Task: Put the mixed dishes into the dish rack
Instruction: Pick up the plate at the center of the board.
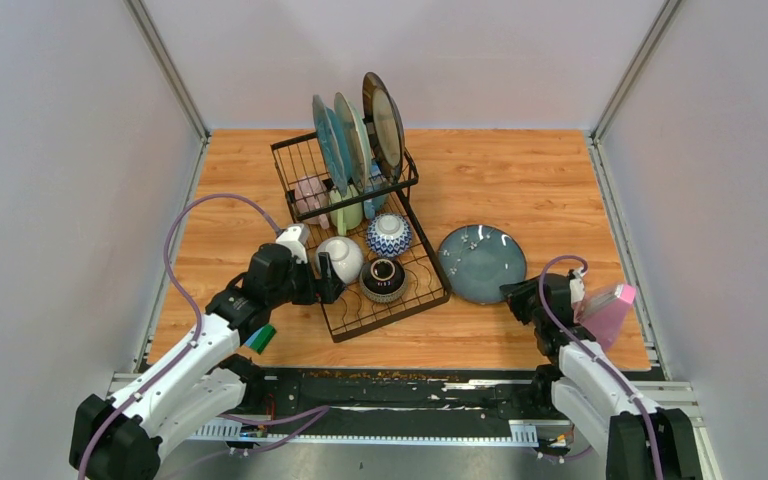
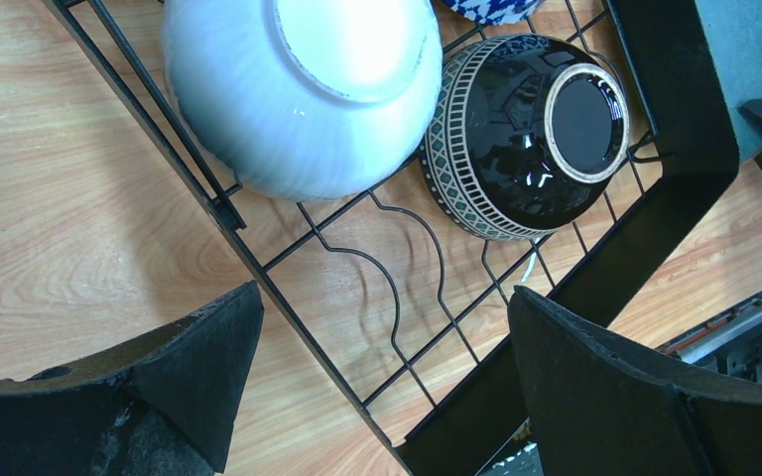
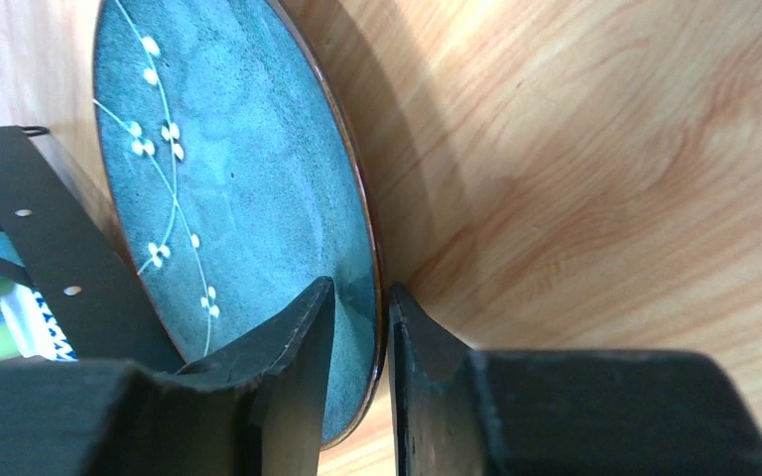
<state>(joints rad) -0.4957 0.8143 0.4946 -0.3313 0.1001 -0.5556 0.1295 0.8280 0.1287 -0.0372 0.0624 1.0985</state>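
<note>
A teal plate [image 1: 480, 262] with white blossom sprigs lies flat on the wood just right of the dish rack [image 1: 345, 330]. My right gripper [image 1: 513, 295] is at the plate's near right rim. In the right wrist view, the gripper [image 3: 362, 297] has one finger over the plate [image 3: 248, 178] and the other under its rim, closing on the edge. My left gripper [image 1: 332, 278] hovers open over the rack's low tray, close to the white bowl [image 2: 303, 89] and the dark bowl [image 2: 526, 139], holding nothing. Three plates [image 1: 355, 140] stand upright in the basket section.
A blue-patterned bowl [image 1: 389, 235] also sits in the tray, and a pink mug [image 1: 310, 195] beneath the basket. A pink container [image 1: 608, 310] lies right behind my right wrist. A green-blue sponge [image 1: 260, 338] shows under the left forearm. White walls enclose the table on three sides.
</note>
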